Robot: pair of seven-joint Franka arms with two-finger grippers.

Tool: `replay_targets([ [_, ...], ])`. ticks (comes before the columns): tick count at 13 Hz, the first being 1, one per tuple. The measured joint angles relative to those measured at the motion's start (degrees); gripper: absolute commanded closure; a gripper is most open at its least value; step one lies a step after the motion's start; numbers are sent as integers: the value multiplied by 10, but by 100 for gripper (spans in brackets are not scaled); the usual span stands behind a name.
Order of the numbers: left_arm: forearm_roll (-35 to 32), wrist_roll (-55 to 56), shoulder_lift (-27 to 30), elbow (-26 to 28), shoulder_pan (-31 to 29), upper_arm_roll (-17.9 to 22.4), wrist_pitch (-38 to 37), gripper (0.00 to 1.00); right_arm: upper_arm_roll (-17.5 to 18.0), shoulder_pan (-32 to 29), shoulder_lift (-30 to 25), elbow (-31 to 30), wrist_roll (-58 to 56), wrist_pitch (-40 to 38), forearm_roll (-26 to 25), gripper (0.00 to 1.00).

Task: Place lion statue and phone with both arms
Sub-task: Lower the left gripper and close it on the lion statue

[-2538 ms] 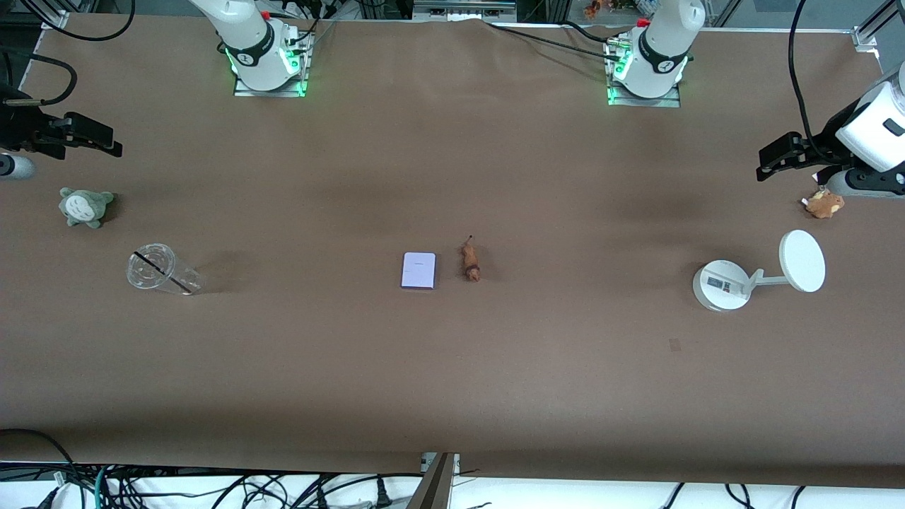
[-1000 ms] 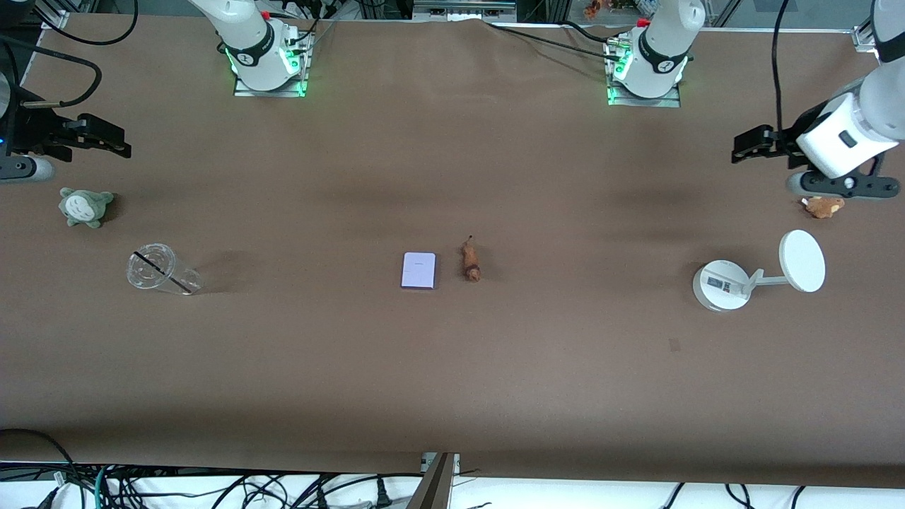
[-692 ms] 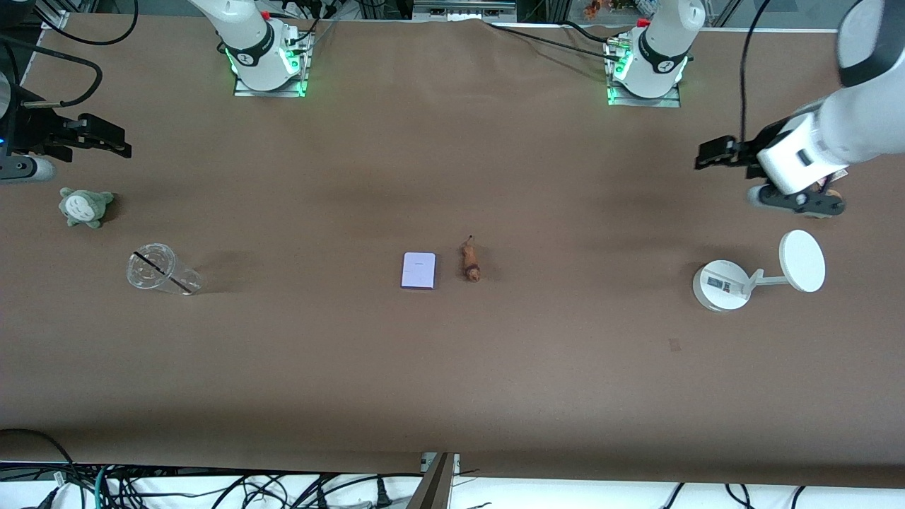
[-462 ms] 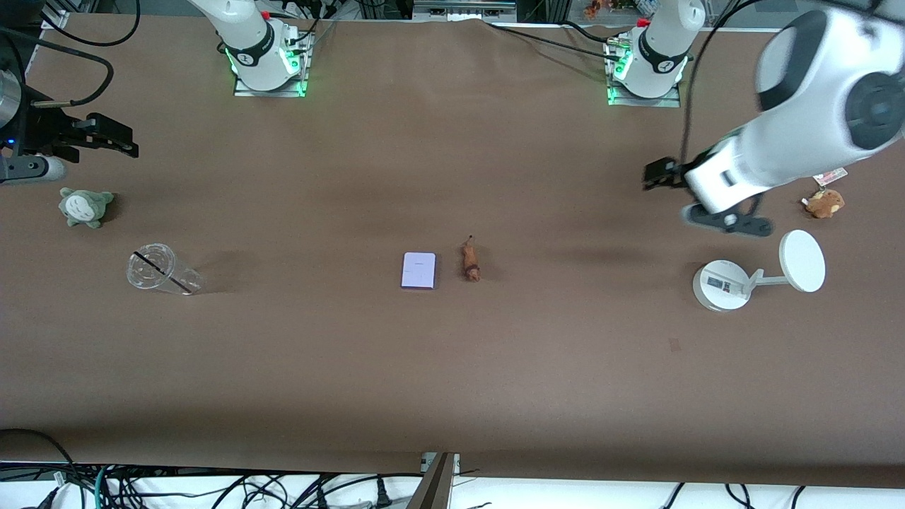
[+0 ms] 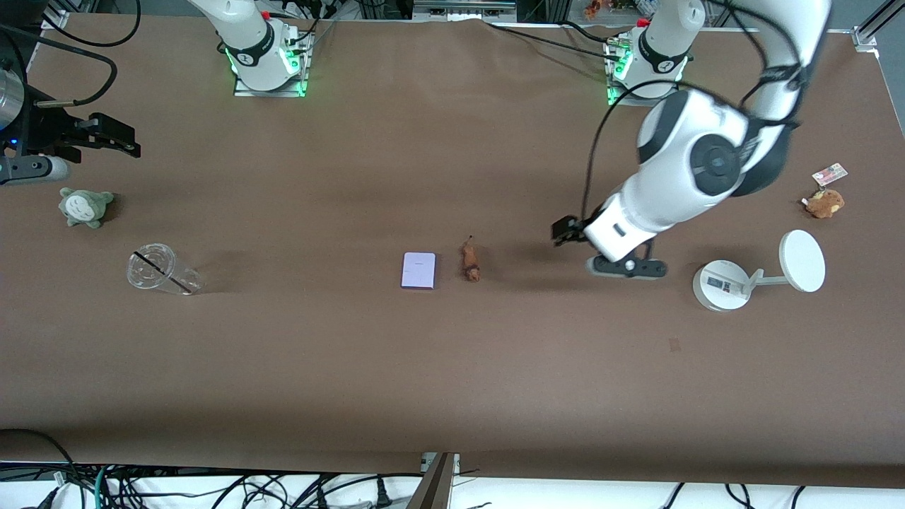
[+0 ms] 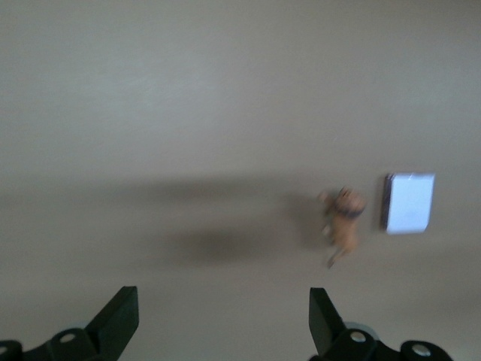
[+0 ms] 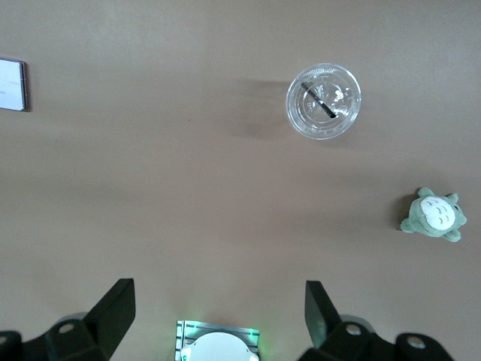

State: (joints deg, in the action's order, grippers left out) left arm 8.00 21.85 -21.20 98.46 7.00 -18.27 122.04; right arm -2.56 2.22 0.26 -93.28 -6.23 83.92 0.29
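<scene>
The left gripper (image 5: 565, 232), a black two-finger unit on the white left arm, has swung in from the left arm's end of the tabletop, where it hung near the small tan-brown plush toy (image 5: 824, 202), and now hangs well above the brown tabletop (image 5: 452, 367) between the white round stand with a disc on a stalk (image 5: 756, 271) and the tabletop's centre. Its fingers (image 6: 120, 320) are spread fully and hold nothing. This move has uncovered the plush toy and a small card-like tag (image 5: 828, 172) beside it. The right gripper (image 5: 117, 140) has crept only slightly and waits, jaws wide and empty, over the tabletop edge at the right arm's end, above the grey-green plush creature (image 5: 85, 206). The task's things have not moved: the lion statue (image 5: 470, 261), a tiny elongated orange-brown figurine with a thin tail, lies near the tabletop's centre, and the phone (image 5: 418, 270), a flat pale lavender-white slab with a darker purple edge, lies just beside it toward the right arm's end, the two apart. The change indicates that the left arm has begun its approach to the lion statue, which appears ahead of it in the left wrist view; no pickup is yet done. A clear plastic cup with a dark straw (image 5: 161, 271) lies toward the right arm's end. The stand's base carries a small printed label and the tag shows print, but neither can be read; no brand is legible anywhere.
</scene>
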Motion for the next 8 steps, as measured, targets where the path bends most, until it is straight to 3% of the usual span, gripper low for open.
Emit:
replay_targets([
  [3, -5, 81, -71, 1, 62, 0, 132, 0, 0, 0, 0, 0, 0, 0, 0, 0],
  [8, -181, 267, -141, 0, 116, 0, 228, 0, -3, 0, 0, 1, 0, 0, -1, 0],
])
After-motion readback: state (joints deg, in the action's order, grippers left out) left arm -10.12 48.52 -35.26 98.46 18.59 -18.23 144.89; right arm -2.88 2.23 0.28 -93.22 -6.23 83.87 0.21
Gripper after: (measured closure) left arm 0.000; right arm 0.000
